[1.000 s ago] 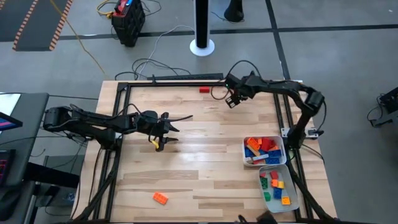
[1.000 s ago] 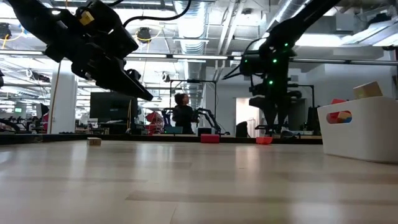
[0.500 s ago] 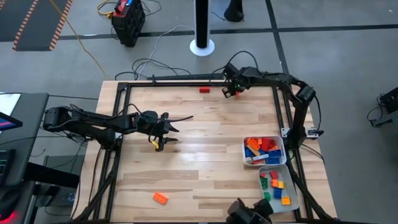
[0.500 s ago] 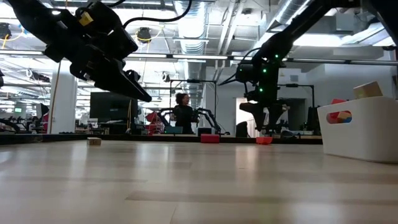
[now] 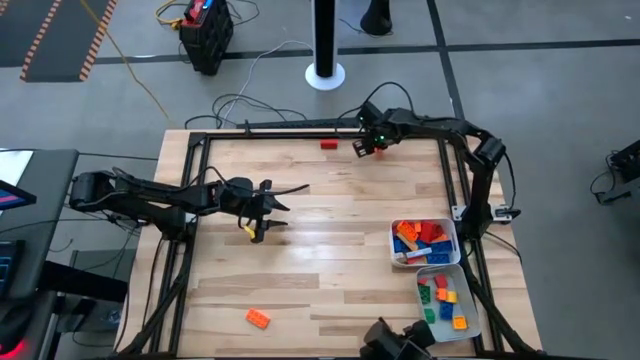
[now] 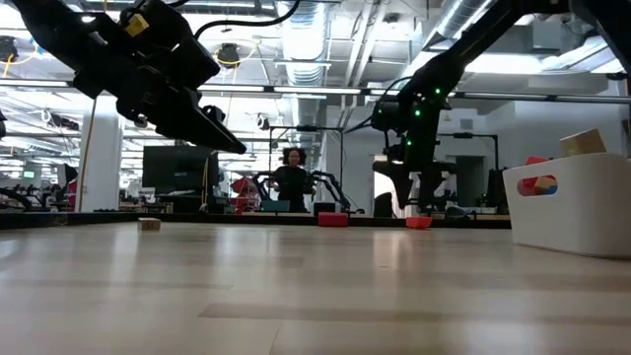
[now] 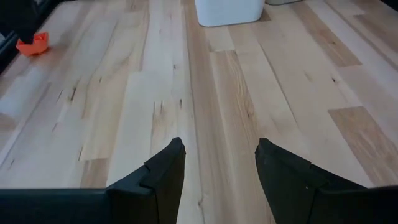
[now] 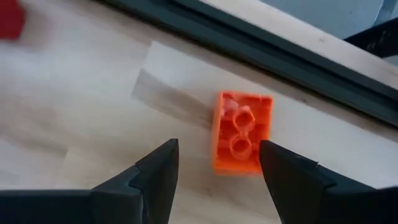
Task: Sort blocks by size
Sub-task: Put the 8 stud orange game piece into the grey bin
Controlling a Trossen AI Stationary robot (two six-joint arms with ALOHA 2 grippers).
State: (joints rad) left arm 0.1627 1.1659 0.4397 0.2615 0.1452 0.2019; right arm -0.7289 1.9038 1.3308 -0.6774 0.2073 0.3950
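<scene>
An orange block lies hollow side up on the wood near the table's far rail. My right gripper hangs open above it, one finger on either side, touching nothing; in the high view it is at the far edge. A red block lies just left of it. Another orange block rests near the front edge. My left gripper waits open over the table's left half, above bare wood.
Two white trays with several coloured blocks stand at the right: the farther one and the nearer one. A small tan block sits far off in the low view. A black frame rims the table. A person stands beyond it.
My right gripper has moved toward the table's far edge and a little left, rolling its wrist somewhat, and now hangs over the orange block by the rail. Its fingers stay apart. The left arm and the blocks have kept still.
</scene>
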